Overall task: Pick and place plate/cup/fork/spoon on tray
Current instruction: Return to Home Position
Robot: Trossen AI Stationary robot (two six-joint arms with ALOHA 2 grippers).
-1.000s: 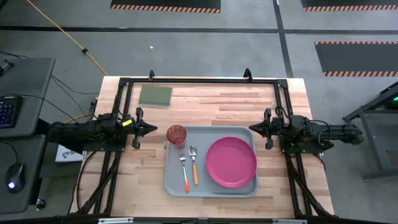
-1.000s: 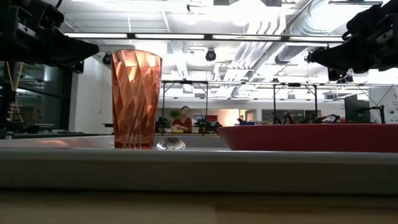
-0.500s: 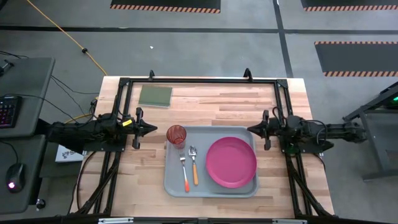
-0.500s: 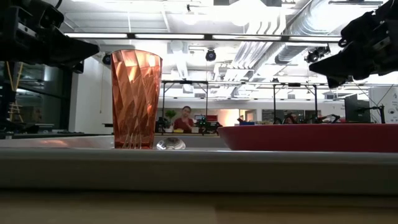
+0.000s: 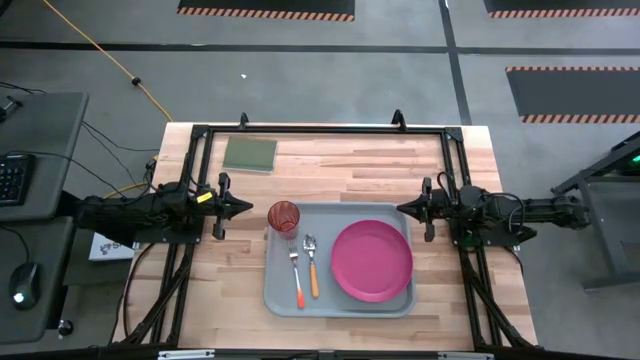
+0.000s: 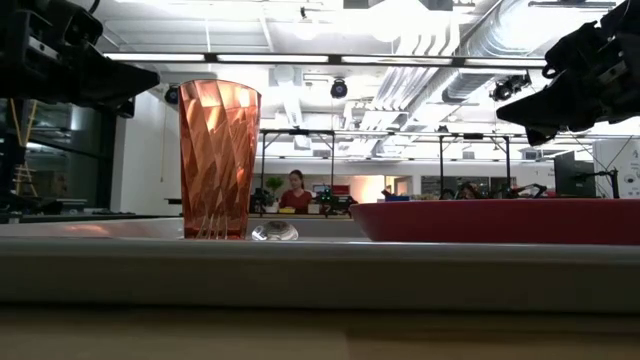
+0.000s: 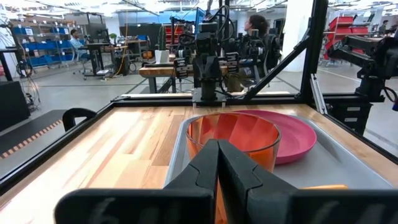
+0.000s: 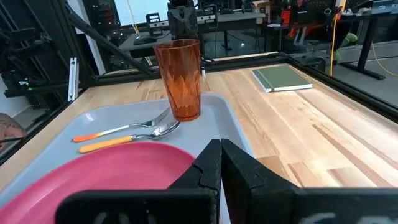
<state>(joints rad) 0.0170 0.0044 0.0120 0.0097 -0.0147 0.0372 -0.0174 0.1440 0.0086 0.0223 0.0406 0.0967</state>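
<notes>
The grey-blue tray (image 5: 340,300) lies in the table's middle. On it rest the magenta plate (image 5: 371,260) at the right, the orange cup (image 5: 284,217) upright in the far left corner, and the fork (image 5: 297,275) and spoon (image 5: 312,265) side by side between them. My left gripper (image 5: 250,208) is shut and empty, left of the cup and above the table. My right gripper (image 5: 401,208) is shut and empty, beyond the tray's far right corner. The cup also shows in the left wrist view (image 7: 233,140) and the right wrist view (image 8: 180,78).
A flat green square pad (image 5: 249,153) lies at the table's far left. A black frame (image 5: 320,128) runs along the far edge and both sides. Bare wood shows far of the tray and near the front edge.
My right gripper has moved down a little, beside the tray's far right corner, and stayed shut. Nothing on the tray has moved.
</notes>
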